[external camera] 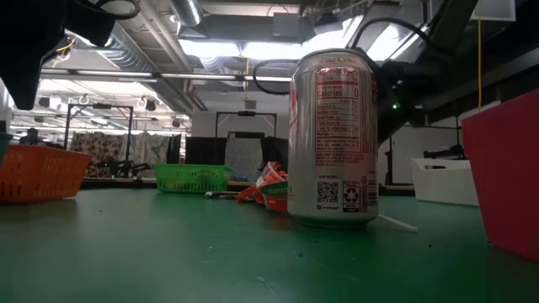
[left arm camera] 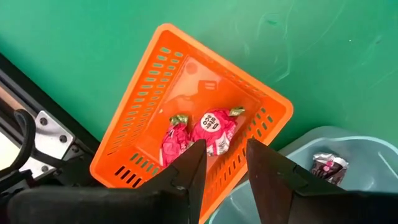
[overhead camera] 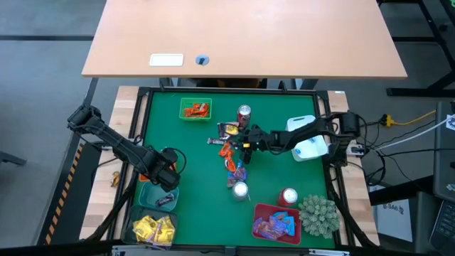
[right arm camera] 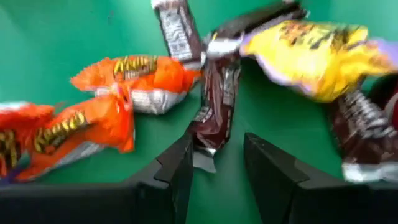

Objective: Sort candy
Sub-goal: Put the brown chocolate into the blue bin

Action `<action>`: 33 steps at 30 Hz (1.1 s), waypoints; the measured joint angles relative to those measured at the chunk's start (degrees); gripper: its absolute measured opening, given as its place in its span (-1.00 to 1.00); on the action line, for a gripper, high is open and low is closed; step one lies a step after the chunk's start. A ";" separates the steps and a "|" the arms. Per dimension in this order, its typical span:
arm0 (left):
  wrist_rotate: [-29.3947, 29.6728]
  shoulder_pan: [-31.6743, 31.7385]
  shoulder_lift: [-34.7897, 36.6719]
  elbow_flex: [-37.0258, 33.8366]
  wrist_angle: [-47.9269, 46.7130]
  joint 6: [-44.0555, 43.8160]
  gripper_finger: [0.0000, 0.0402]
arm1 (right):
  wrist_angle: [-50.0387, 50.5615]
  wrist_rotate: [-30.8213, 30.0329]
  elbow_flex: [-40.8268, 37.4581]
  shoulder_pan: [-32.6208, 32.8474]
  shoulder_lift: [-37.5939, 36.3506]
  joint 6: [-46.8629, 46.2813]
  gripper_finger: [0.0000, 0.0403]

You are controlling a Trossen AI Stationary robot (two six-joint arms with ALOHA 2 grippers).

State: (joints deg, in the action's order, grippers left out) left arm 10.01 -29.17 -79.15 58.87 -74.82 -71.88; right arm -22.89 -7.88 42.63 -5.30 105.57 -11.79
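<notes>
A loose pile of candy point(overhead camera: 231, 151) lies mid-table: orange packets point(right arm camera: 134, 74), a yellow packet point(right arm camera: 311, 53) and dark brown bars. My right gripper point(right arm camera: 217, 138) is low over the pile point(overhead camera: 246, 144), open, its fingers on either side of the near end of a brown bar point(right arm camera: 214, 106). My left gripper point(left arm camera: 224, 146) hangs open and empty at the table's left point(overhead camera: 168, 178), above an orange basket point(left arm camera: 155, 81) that holds two pink-red sweets point(left arm camera: 211, 130). A teal bin point(left arm camera: 367, 162) beside the basket holds a dark sweet point(left arm camera: 329, 168). My right gripper's open fingers flank the brown bar's crimped near end point(right arm camera: 204, 158), which lies flat on the green mat. That end reaches close to one finger point(right arm camera: 180, 168); I cannot tell whether it touches.
Three drink cans stand around the pile point(overhead camera: 244, 112), point(overhead camera: 240, 189), point(overhead camera: 288, 196); the nearest one fills the low view point(external camera: 333, 139). A green basket point(overhead camera: 195, 109), a red bin point(overhead camera: 276, 222), a yellow-filled bin point(overhead camera: 153, 229), a white bin point(overhead camera: 311, 147) and a spiky plant point(overhead camera: 318, 213) ring the mat.
</notes>
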 joint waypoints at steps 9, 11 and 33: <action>0.51 0.00 0.00 0.00 0.64 0.02 -0.48 | -1.36 -0.02 0.02 0.00 1.43 0.02 -0.39; 1.68 -0.02 0.00 0.00 1.12 0.02 -0.48 | -1.43 -0.02 0.02 0.00 1.43 0.04 -0.51; 19.82 5.41 0.00 0.00 25.25 5.78 -0.48 | -1.72 6.60 0.05 0.02 -6.07 3.29 -0.99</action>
State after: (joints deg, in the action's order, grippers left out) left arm 29.83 -23.76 -79.15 58.87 -49.56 -66.10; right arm -24.61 -1.28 42.68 -5.28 99.50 -8.50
